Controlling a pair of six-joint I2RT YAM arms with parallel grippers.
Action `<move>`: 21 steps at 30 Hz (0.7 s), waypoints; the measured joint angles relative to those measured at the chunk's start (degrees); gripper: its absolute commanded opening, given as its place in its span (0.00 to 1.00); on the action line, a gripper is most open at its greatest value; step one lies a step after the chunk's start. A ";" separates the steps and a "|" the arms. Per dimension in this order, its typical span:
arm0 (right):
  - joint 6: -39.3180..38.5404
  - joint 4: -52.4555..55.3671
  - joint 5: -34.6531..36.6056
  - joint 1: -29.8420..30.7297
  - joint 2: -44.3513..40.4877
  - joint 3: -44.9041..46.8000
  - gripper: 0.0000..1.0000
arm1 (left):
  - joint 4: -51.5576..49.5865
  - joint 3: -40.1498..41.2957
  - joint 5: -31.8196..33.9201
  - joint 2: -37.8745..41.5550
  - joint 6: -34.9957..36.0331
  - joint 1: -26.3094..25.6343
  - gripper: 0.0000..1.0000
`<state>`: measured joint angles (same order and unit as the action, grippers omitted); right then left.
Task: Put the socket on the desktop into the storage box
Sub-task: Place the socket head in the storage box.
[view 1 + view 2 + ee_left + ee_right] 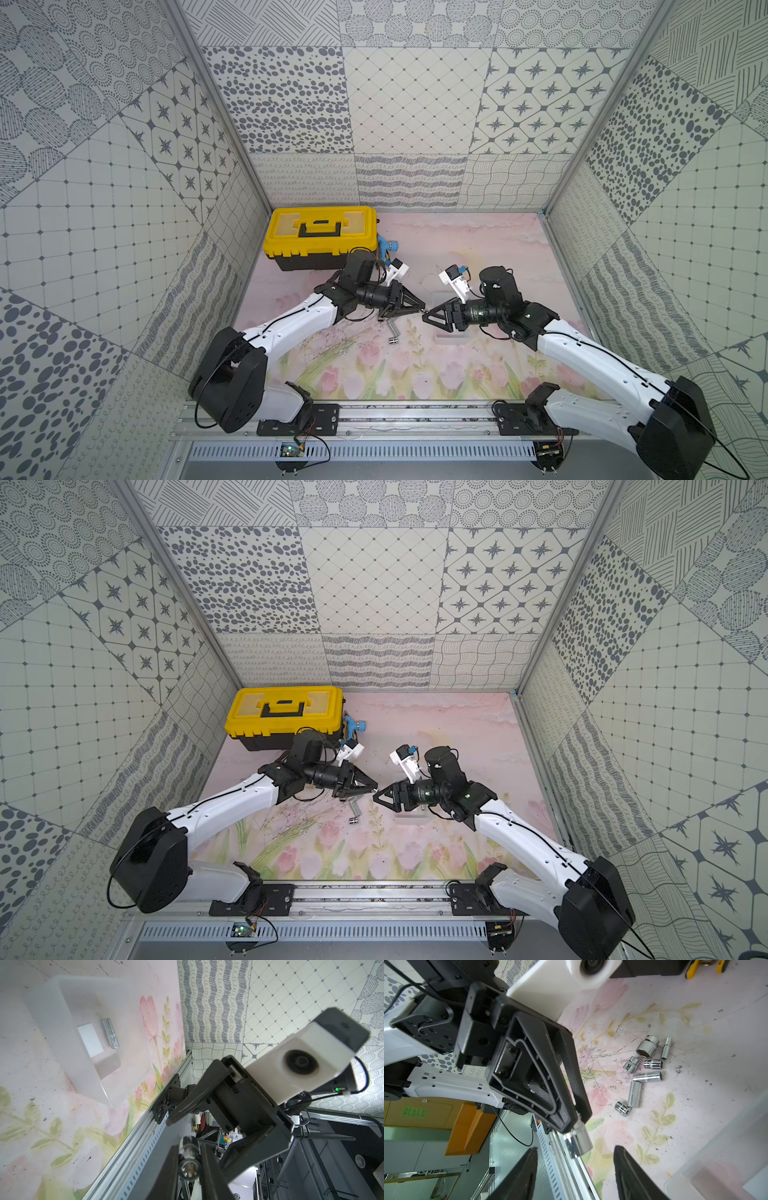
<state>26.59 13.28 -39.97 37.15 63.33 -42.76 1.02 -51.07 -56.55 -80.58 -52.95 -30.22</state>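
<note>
Pink floral tabletop [478,249] w/ yellow toolbox [320,237], storage box [52,1009], loose sockets [648,1076] nr centre

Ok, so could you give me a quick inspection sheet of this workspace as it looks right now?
Surface: floral mat, scratched and speckled.
Job's things: storage box holds one socket; loose sockets lie on the mat; held socket is off the mat.
Clutter: yellow-lidded toolbox, blue item beside it.
Hands: left hand shut on the held socket; right hand open, fingers either side of it.
Cables: black cable along the left arm.
Surroundings: patterned walls.
</note>
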 measured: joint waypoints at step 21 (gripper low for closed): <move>-2.01 1.07 3.23 2.14 1.64 -1.79 0.30 | 0.83 0.76 -2.73 0.07 0.52 0.00 0.00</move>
<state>24.58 14.35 -36.73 39.29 64.97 -44.56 1.85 -50.30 -59.29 -80.51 -52.42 -30.22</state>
